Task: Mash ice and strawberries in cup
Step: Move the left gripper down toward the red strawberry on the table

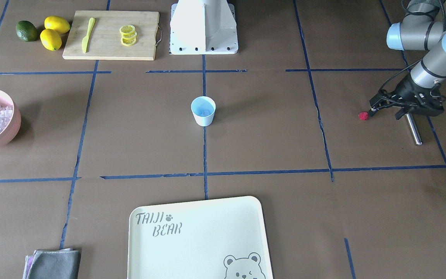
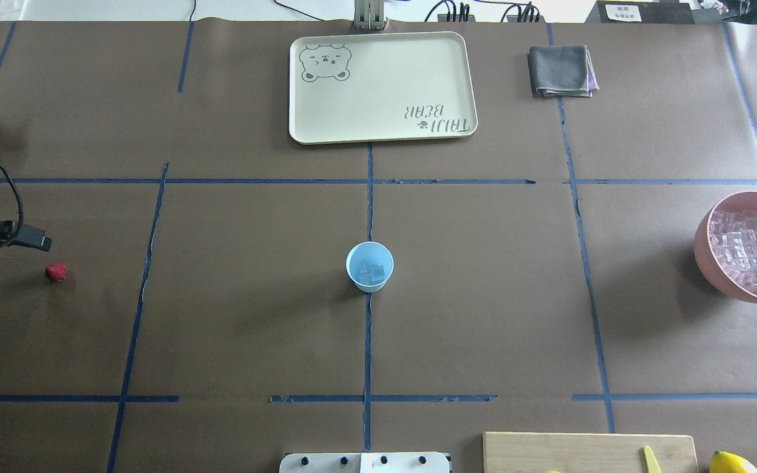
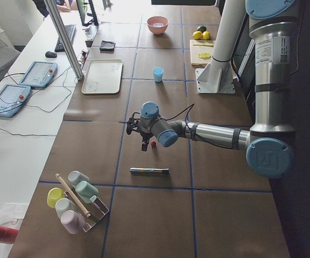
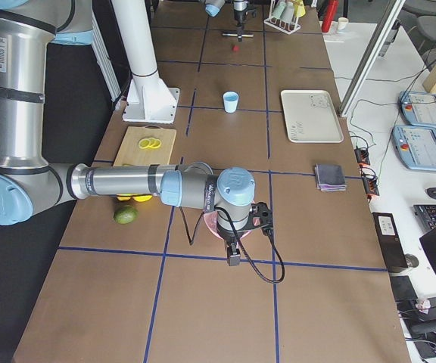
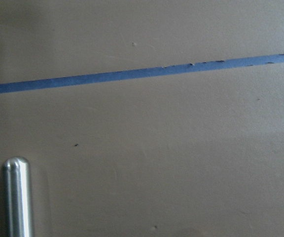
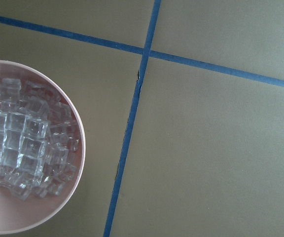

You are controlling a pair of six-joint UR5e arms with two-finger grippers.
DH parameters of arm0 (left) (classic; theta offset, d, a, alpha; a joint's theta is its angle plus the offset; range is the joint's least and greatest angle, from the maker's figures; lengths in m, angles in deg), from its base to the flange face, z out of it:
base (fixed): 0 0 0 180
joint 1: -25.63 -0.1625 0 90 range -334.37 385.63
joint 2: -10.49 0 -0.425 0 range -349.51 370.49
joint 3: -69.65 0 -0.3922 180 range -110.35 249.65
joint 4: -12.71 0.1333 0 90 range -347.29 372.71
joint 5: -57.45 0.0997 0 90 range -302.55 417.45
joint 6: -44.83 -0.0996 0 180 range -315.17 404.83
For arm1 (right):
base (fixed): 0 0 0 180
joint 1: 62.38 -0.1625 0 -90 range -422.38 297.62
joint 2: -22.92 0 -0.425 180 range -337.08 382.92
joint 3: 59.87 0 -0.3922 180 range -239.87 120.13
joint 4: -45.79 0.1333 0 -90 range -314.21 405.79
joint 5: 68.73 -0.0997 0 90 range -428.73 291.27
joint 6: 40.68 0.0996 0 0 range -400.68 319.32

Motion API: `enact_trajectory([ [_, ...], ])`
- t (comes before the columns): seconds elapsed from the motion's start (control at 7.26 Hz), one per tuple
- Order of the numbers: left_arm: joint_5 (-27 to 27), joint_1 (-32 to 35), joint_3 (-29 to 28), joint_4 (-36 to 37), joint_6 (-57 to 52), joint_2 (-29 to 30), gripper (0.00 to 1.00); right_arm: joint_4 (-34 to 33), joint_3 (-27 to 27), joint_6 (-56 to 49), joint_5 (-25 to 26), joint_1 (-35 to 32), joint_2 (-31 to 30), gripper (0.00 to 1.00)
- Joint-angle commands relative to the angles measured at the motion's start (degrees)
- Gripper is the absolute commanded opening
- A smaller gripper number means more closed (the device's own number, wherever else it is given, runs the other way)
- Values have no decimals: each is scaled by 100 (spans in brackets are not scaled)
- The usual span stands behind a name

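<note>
The cup [image 2: 369, 266], white outside and light blue inside, stands upright mid-table with a few pieces of ice [image 2: 372, 270] in it. More ice [image 6: 18, 148] fills the pink bowl [image 2: 705, 248]. One red raspberry [image 1: 362, 116] lies on the table. My left gripper [image 1: 372, 107] hovers just beside it, apart from it, fingers spread and empty. My right gripper [image 4: 233, 253] shows only in the exterior right view, over the pink bowl, and it is open and empty.
A metal rod [image 1: 414, 130] lies on the table under the left wrist. A cream tray [image 2: 464, 85] and a grey cloth [image 2: 561, 70] sit at the far side. The cutting board [image 1: 110, 35] with lemon slices, a knife, lemons and a lime is by the base.
</note>
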Motion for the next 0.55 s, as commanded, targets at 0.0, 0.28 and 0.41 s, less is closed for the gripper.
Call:
enact_trajectory([
  [0.0,447,-591,-1,-210,510,-33,100,0,-2,3,-1,0,-9,100],
  [0.28,658,-733,-10,-210,511,-59,100,0,-2,-6,-1,0,-44,100],
  [0.41,763,-760,-10,-210,511,-59,90,9,-2,-15,-1,0,-44,100],
])
